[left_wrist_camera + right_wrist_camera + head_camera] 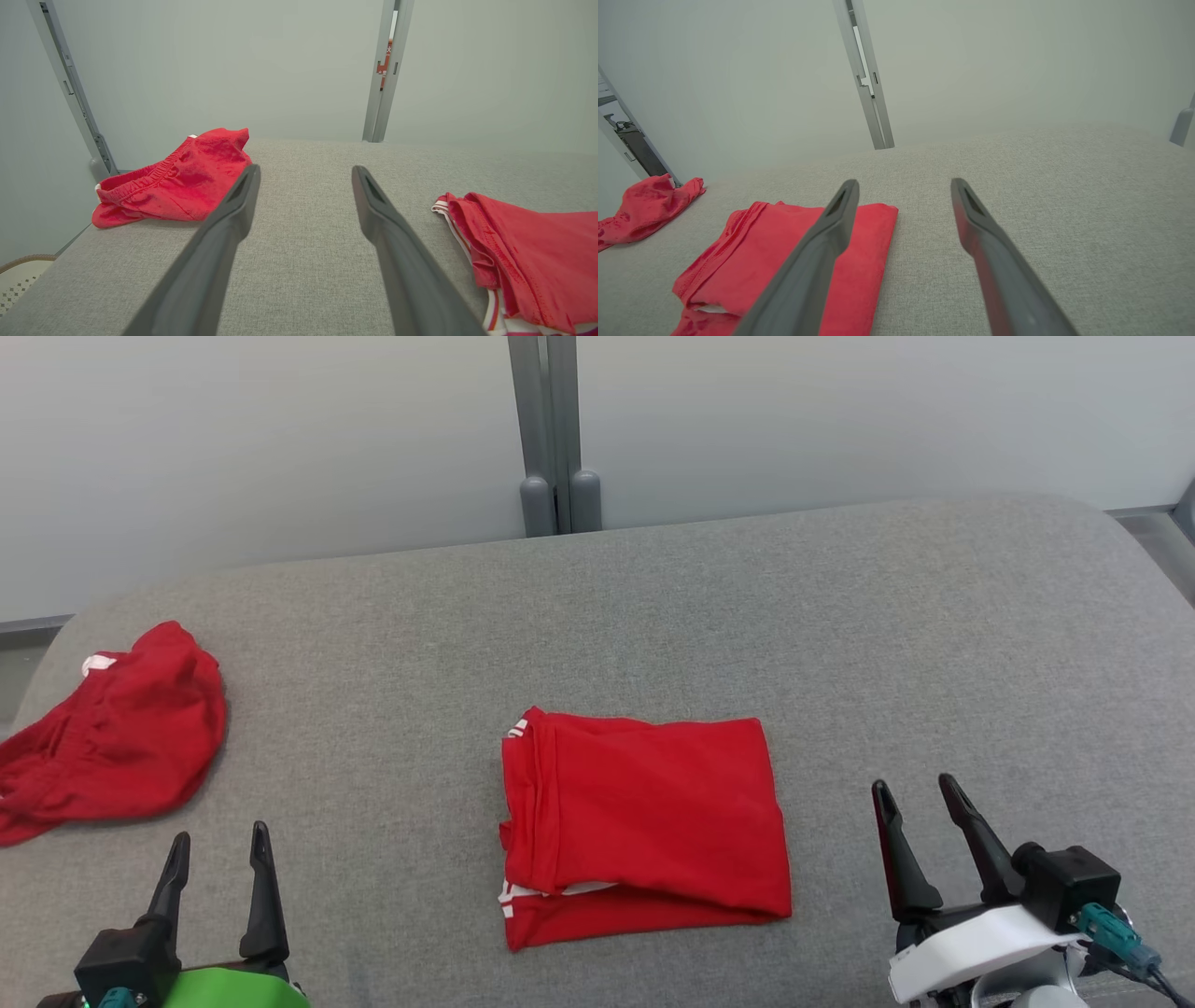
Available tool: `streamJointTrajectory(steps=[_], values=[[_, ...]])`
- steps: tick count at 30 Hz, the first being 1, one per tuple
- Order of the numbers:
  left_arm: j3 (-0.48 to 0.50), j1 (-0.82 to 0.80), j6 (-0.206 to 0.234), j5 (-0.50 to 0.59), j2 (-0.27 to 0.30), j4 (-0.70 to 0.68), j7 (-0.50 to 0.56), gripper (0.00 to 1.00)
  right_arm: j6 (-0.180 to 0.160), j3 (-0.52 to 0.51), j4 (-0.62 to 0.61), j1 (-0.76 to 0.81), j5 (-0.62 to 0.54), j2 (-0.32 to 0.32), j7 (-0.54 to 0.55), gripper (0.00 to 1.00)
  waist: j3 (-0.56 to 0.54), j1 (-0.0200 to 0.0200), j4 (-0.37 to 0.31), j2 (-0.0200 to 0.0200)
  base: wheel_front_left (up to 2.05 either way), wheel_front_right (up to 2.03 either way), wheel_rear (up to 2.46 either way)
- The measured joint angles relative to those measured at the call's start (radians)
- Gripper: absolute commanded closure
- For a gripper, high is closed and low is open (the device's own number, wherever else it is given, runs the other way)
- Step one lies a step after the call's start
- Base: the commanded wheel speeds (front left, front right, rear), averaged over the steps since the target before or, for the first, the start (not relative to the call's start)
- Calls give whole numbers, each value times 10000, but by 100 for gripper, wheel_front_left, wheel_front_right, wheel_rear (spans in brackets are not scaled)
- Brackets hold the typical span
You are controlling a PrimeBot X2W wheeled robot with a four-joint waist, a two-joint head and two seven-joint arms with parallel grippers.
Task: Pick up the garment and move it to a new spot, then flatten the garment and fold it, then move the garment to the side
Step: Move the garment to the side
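**On the pad [653, 607], the folded garment [644, 826] lies untouched**

Far left of the garment, a crumpled cloth [112, 737] of the same red lies at the pad's rounded corner. Its lower left part is cut off by the head view's edge. What kind of clothing it is stays hard to tell, though the left wrist view shows a gathered elastic hem and a bit of white on it. Further left of the garment, off the pad, a pale dotted object [16, 275] is clipped by the left wrist view's corner and cannot be identified.

Well left of the garment, the left gripper [220, 833] has its two dark, tapered fingers spread wide with nothing between them.

The garment is a flat, roughly square stack of thin red fabric. Stitched hems run along its left edge and white trim peeps out at its left corners. The top layer hides the folds beneath.

Behind the garment, a grey metal post [555, 439] rises against a pale wall, its top cut off.

Just right of the garment and apart from it, the right gripper [913, 784] is spread as wide and holds nothing. In its wrist view one finger covers part of the garment.

The pad is coarse grey woven cloth.
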Motion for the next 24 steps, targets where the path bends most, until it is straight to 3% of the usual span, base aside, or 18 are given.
streamJointTrajectory(steps=[7, 14, 24], values=[[-69, -20, 0, -12, 13, -10, 0, 0, 0, 573, 454, -1029, -8, -272, 0, 0, 147, 0, 62, 0, 0, 0, 0], [-320, -262, 0, -29, 40, -15, 0, 0, 0, 1392, 1728, -2920, -111, -303, 485, 0, 488, 0, 263, 0, 0, 0, 0], [-497, -811, 0, -130, 117, 36, 0, 0, 2, 1546, 4694, -4351, -219, 73, 800, 0, 1259, 0, 719, 0, 0, 0, 0]])
